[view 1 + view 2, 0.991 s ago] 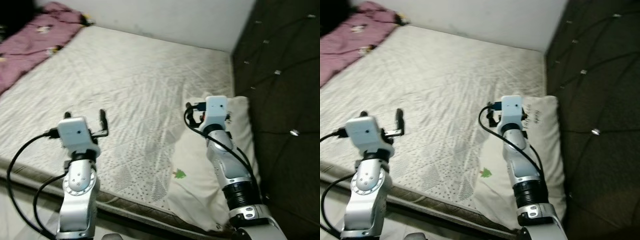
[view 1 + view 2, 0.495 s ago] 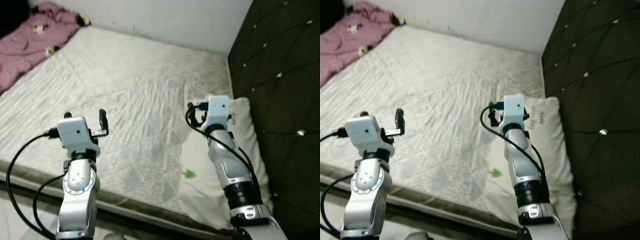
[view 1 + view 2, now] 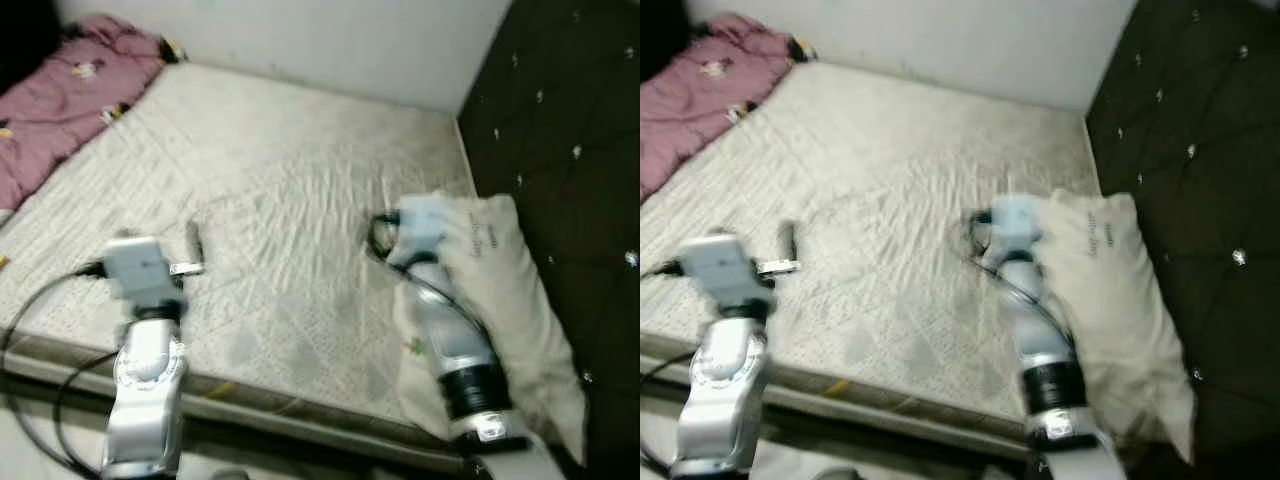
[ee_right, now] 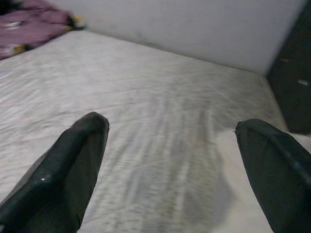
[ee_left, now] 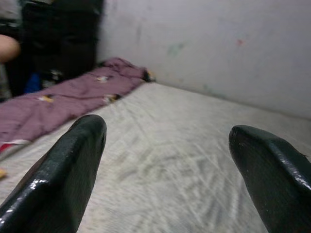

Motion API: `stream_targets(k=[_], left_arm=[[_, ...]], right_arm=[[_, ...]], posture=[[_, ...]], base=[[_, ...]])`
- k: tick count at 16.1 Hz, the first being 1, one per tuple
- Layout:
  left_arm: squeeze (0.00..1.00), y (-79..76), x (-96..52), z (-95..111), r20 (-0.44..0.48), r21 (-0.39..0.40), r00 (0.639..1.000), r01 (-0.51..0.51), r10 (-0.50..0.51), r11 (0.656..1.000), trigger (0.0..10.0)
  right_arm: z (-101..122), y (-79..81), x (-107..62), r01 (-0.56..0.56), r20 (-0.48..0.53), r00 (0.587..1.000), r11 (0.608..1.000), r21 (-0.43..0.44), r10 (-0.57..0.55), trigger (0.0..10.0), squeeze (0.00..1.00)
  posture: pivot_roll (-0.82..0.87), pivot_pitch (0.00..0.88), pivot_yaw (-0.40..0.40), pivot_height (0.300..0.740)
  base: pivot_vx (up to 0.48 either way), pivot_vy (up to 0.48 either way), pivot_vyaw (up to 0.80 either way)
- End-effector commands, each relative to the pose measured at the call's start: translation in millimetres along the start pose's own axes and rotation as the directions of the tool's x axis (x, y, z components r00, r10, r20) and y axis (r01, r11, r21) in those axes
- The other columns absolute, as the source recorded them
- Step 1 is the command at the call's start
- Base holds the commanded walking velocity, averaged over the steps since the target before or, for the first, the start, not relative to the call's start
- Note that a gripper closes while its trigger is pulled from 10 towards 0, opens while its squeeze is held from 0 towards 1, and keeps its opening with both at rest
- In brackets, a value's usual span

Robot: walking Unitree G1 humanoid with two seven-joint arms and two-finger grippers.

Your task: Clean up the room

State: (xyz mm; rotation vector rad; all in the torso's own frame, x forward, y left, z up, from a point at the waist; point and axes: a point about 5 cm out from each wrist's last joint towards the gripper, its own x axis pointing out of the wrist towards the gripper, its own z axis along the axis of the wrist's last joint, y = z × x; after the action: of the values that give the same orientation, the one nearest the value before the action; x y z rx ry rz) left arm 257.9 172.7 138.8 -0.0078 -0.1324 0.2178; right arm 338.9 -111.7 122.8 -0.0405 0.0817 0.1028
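One mattress (image 3: 300,230), pale quilted cover. One cream pillow (image 3: 500,290) at its right end, against the dark tufted headboard (image 3: 570,130). One purple blanket (image 3: 60,110), far-left corner. Left gripper (image 5: 165,170) and right gripper (image 4: 170,170): fingers spread wide, empty, above the mattress. Head views blurred.

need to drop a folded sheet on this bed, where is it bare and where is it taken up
The widest free patch is the middle of the mattress, bordered by the wall, the purple blanket and the pillow. It is crowded along the dark headboard, where the pillow lies, and at the far corner under the blanket. The open left gripper and right gripper hover over bare sheet.
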Motion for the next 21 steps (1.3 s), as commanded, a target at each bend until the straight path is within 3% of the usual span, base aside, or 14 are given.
stream_targets(k=[1,7,15,21], left_arm=[[0.0,-7.1,-1.7,-2.0,-0.017,-0.018,1.0,0.012,-0.012,1.0,10.0],[0.0,-7.0,-1.4,-1.2,-0.011,-0.027,1.0,0.016,-0.017,0.999,10.0],[0.0,-6.3,-1.1,-1.6,-0.022,-0.041,1.0,0.01,-0.01,0.999,10.0],[0.0,-6.5,-0.6,-1.9,-0.027,-0.043,1.0,0.003,-0.004,0.999,10.0]], right_arm=[[-1.0,-13.8,-0.7,0.035,-0.008,0.999,0.999,-0.007,-0.035,10.0,0.0],[-5.6,-11.0,-0.6,0.02,-0.036,0.999,1.0,-0.005,-0.02,10.0,0.0],[-6.5,-8.5,0.2,0.003,-0.039,0.999,1.0,-0.009,-0.003,10.0,0.0],[-6.6,-7.9,1.0,-0.005,-0.038,0.999,1.0,-0.018,0.004,10.0,0.0]], posture=[[0.09,0.016,-0.06,0.74],[0.09,0.016,-0.061,0.74],[0.1,0.012,-0.063,0.74],[0.1,0.01,-0.066,0.74]], base=[[0.0,0.409,0.0],[0.0,0.0,-0.13],[0.0,0.48,-0.62],[0.0,0.48,0.0]])
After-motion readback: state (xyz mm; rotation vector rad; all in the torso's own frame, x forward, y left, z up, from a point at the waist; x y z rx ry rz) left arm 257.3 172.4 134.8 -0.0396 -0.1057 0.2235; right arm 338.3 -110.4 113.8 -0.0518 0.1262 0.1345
